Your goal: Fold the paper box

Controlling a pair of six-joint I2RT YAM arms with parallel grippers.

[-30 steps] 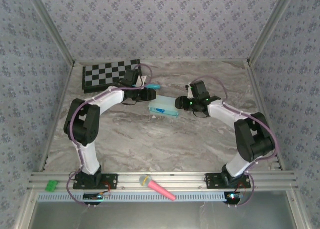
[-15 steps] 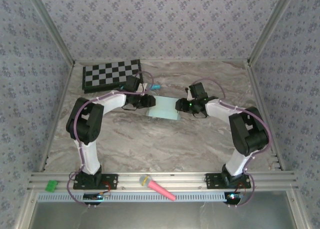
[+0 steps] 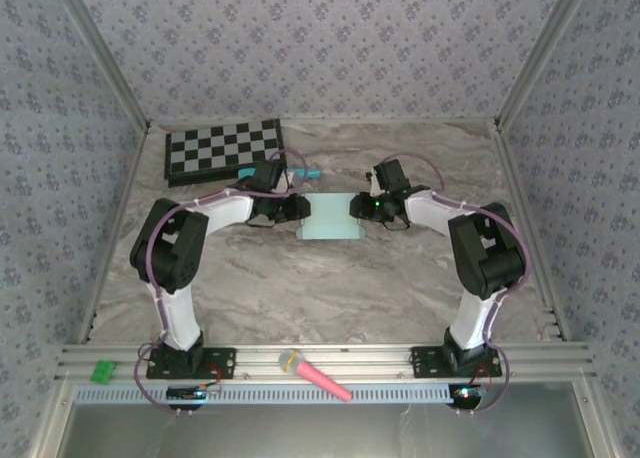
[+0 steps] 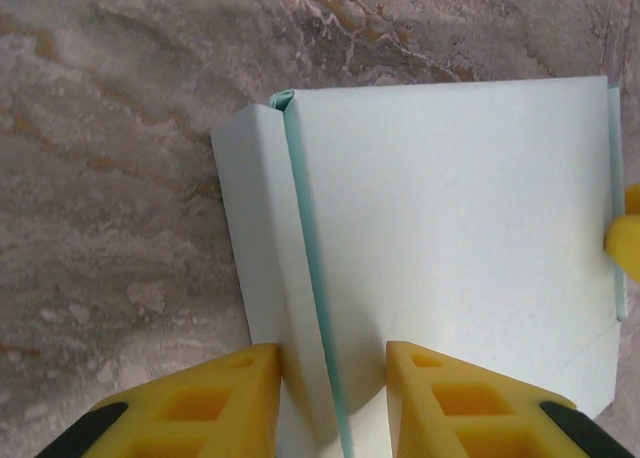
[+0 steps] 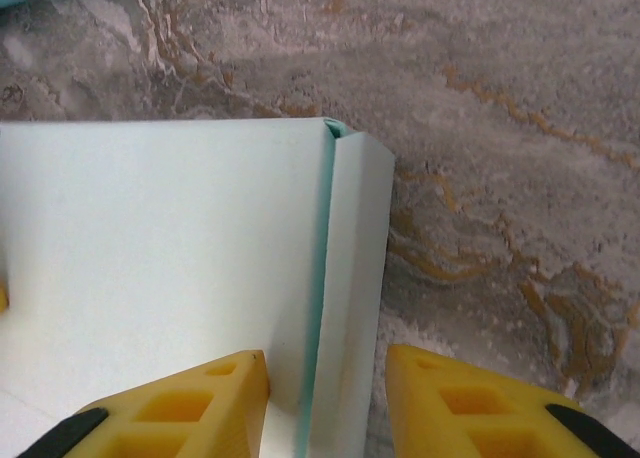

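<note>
Looking from above, the box (image 3: 333,218) lies flat on the tabletop (image 3: 300,283) between the left gripper (image 3: 298,210) and right gripper (image 3: 356,208), so an uneven pull from either side could skew it. At the left wrist, the left gripper (image 4: 330,398) stands partly open astride the box's (image 4: 450,228) side fold, not clamped, and closing off the crease could crumple the card. At the right wrist, the right gripper (image 5: 325,408) likewise straddles its fold unclamped, where thin card may slip free

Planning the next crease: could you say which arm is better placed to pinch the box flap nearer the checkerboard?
Probably left: the left pincer straddles that fold of the paper box; the right pincer straddles the opposite one.
</note>
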